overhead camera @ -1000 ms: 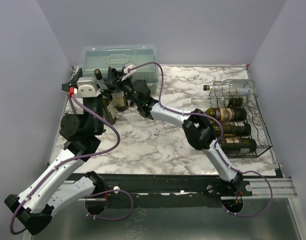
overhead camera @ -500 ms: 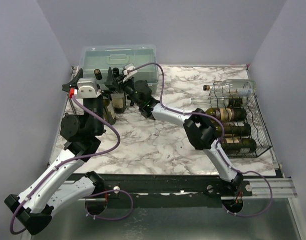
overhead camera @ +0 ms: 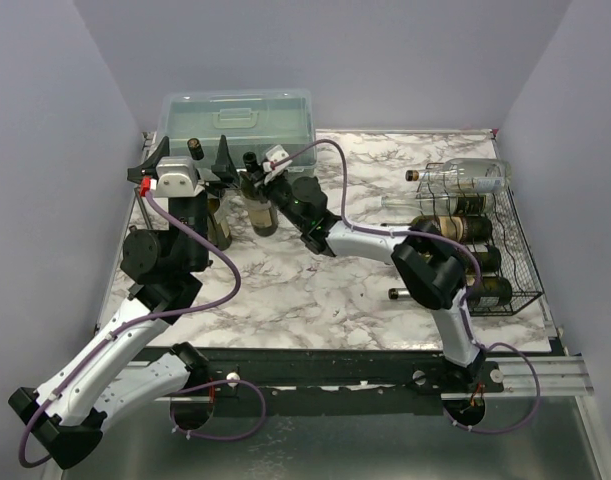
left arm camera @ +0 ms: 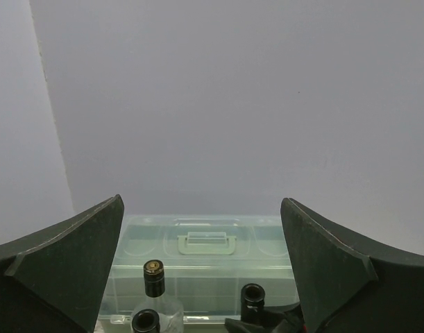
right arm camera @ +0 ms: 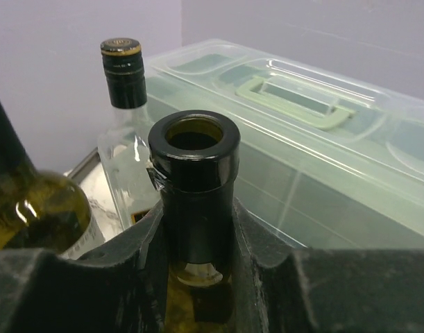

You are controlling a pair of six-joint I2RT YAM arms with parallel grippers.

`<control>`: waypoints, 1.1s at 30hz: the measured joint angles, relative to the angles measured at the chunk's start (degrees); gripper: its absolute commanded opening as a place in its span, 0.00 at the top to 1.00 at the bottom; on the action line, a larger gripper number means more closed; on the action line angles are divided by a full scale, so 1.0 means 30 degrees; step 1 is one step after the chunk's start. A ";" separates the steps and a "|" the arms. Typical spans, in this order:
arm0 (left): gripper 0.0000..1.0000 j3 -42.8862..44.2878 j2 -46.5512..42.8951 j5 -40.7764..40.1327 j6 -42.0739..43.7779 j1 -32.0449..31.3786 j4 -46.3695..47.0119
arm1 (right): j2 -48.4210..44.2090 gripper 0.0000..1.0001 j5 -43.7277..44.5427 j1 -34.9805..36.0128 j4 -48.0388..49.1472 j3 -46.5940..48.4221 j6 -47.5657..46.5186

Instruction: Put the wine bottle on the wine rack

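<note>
A dark green wine bottle (overhead camera: 264,212) stands upright on the marble table, left of centre. My right gripper (overhead camera: 255,181) is shut on its neck. In the right wrist view the open black neck (right arm camera: 194,182) sits clamped between both fingers (right arm camera: 143,239). My left gripper (overhead camera: 189,158) hangs open above the other bottles, holding nothing. Its view looks between its fingers (left arm camera: 66,274) at the plastic box and the back wall. The black wire wine rack (overhead camera: 518,262) stands at the right edge with several bottles lying in it.
A translucent grey-green plastic box (overhead camera: 235,118) with a handle sits at the back left, just behind the bottles. A clear bottle with a black cap (right arm camera: 124,132) and a green bottle (right arm camera: 38,208) stand left of the held one. A clear bottle (overhead camera: 465,177) lies on top of the rack.
My right gripper has shut on the wine bottle's neck and shifted it a little right and nearer. The right arm's elbow swung right. The left gripper stayed open in place.
</note>
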 measured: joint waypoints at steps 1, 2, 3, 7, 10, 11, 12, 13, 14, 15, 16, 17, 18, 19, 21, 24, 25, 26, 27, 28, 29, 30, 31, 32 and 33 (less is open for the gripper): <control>0.04 0.0000 0.0000 0.0022 0.0000 -0.0022 0.0000 | -0.0474 0.99 -0.0007 0.0000 0.0306 -0.0787 -0.0248; 0.04 0.0000 0.0007 0.0051 0.0000 -0.0022 0.0000 | -0.1020 0.99 -0.0007 0.0000 0.0634 -0.1639 -0.0517; 0.04 0.0000 0.0007 0.0058 0.0000 -0.0029 0.0000 | -0.1355 1.00 -0.0007 0.0000 0.0758 -0.2127 -0.0736; 0.04 0.0000 0.0007 0.0066 -0.0007 -0.0160 0.0000 | -0.2710 0.99 -0.0109 -0.0007 0.1056 -0.3971 -0.1566; 0.04 0.0000 0.0007 0.0073 0.0000 -0.0270 0.0000 | -0.3912 0.99 -0.0372 0.0000 0.0954 -0.5340 -0.1931; 0.04 0.0000 0.0007 0.0073 0.0000 -0.0277 0.0000 | -0.4328 0.99 -0.0466 0.0000 0.0896 -0.5814 -0.1989; 0.04 0.0000 0.0007 0.0073 0.0007 -0.0313 0.0000 | -0.4663 0.99 -0.0554 0.0000 0.0787 -0.6135 -0.2033; 0.04 0.0000 0.0007 0.0073 0.0007 -0.0342 0.0000 | -0.5056 0.99 -0.0627 0.0000 0.0590 -0.6455 -0.2055; 0.04 0.0000 0.0007 0.0073 0.0007 -0.0372 0.0000 | -0.5450 0.99 -0.0692 0.0000 0.0430 -0.6776 -0.2055; 0.04 0.0000 0.0007 0.0073 0.0015 -0.0401 0.0000 | -0.5887 0.99 -0.0729 0.0000 0.0262 -0.7074 -0.2047; 0.04 0.0000 0.0007 0.0073 0.0007 -0.0401 0.0000 | -0.6324 1.00 -0.0758 0.0000 0.0146 -0.7337 -0.2040; 0.04 0.0000 0.0007 0.0073 0.0007 -0.0408 0.0000 | -0.6696 0.99 -0.0794 0.0000 0.0117 -0.7584 -0.2040; 0.04 0.0000 0.0007 0.0073 0.0015 -0.0452 0.0000 | -0.7133 0.99 -0.0809 0.0000 0.0109 -0.7890 -0.2040; 0.04 0.0000 0.0007 0.0073 0.0022 -0.0503 0.0007 | -0.7635 1.00 -0.0816 0.0000 0.0109 -0.8196 -0.2047; 0.04 0.0000 0.0000 0.0073 0.0022 -0.0576 0.0000 | -0.8633 0.99 -0.0831 0.0000 0.0087 -0.8706 -0.2076; 0.04 0.0000 0.0007 0.0073 0.0022 -0.0648 0.0007 | -0.9828 0.99 -0.0809 0.0000 -0.0160 -0.8954 -0.2331; 0.04 0.0000 0.0007 0.0073 0.0022 -0.0648 0.0000 | -1.0193 0.99 -0.0794 0.0000 -0.0321 -0.8954 -0.2499; 0.04 0.0000 0.0000 0.0073 0.0022 -0.0648 0.0000 | -1.0550 0.99 -0.0765 -0.0007 -0.0517 -0.8954 -0.2703; 0.04 0.0000 0.0007 0.0073 0.0022 -0.0656 0.0000 | -1.0928 0.99 -0.0714 -0.0007 -0.0787 -0.8954 -0.2936; 0.04 0.0000 0.0000 0.0073 0.0029 -0.0685 0.0007 | -1.1307 0.99 -0.0619 0.0000 -0.1093 -0.8947 -0.3191; 0.04 0.0000 0.0000 0.0073 0.0029 -0.0750 0.0000 | -1.1693 0.99 -0.0488 0.0000 -0.1472 -0.8947 -0.3497; 0.04 0.0000 0.0000 0.0073 0.0029 -0.0780 0.0000 | -1.2072 0.99 -0.0342 0.0000 -0.1894 -0.8947 -0.3818; 0.04 0.0000 -0.0007 0.0073 0.0029 -0.0831 0.0000 | -1.2451 0.99 -0.0168 0.0000 -0.2310 -0.8939 -0.4131; 0.04 0.0000 -0.0015 0.0073 0.0036 -0.0882 0.0000 | -1.2845 0.99 0.0029 0.0000 -0.2776 -0.8939 -0.4466; 0.04 0.0000 -0.0029 0.0073 0.0044 -0.0911 0.0000 | -1.3245 1.00 0.0248 0.0000 -0.3257 -0.8932 -0.4809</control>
